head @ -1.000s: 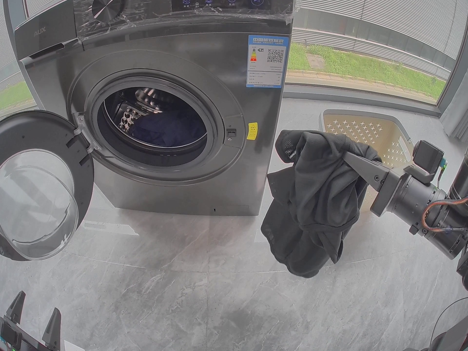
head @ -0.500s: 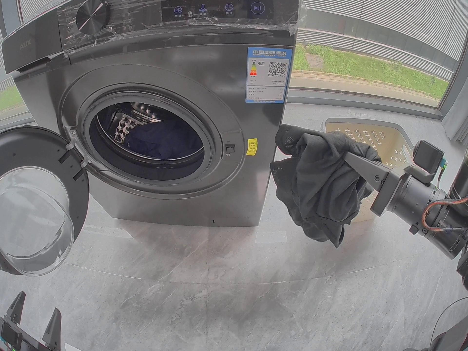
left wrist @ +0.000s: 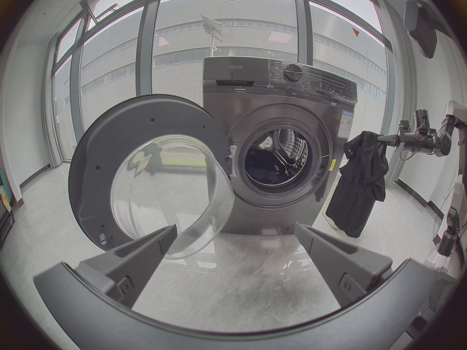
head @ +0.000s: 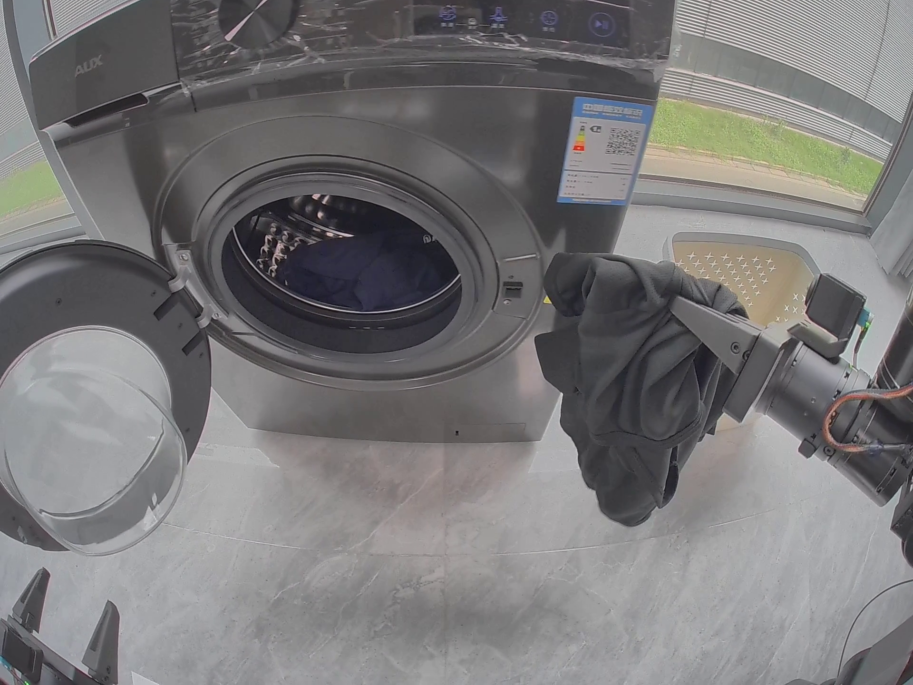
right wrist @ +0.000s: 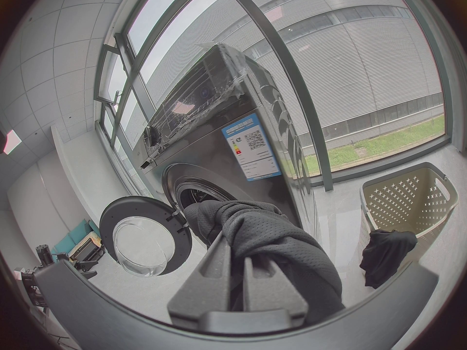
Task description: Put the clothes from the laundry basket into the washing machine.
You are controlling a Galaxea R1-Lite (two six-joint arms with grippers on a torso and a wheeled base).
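Observation:
My right gripper point(head: 687, 316) is shut on a dark grey garment point(head: 628, 373) that hangs in the air to the right of the washing machine point(head: 399, 97), clear of the floor. The garment point(right wrist: 272, 239) drapes over the shut fingers point(right wrist: 262, 283). The machine's round door point(head: 90, 392) stands swung open to the left, and dark blue clothes point(head: 366, 273) lie inside the drum. A cream laundry basket point(head: 751, 273) stands behind the garment, right of the machine; a dark piece of cloth point(right wrist: 386, 253) hangs over its rim. My left gripper point(left wrist: 233, 249) is open, low and in front of the door.
Grey tiled floor point(head: 428, 563) spreads in front of the machine. Large windows point(head: 780, 40) run behind it. The open door point(left wrist: 146, 171) juts out on the left side of the machine's front.
The head view has shifted, so the machine sits further right in the picture. The garment's lower part has swung and hangs longer than a moment ago. The right gripper keeps its hold.

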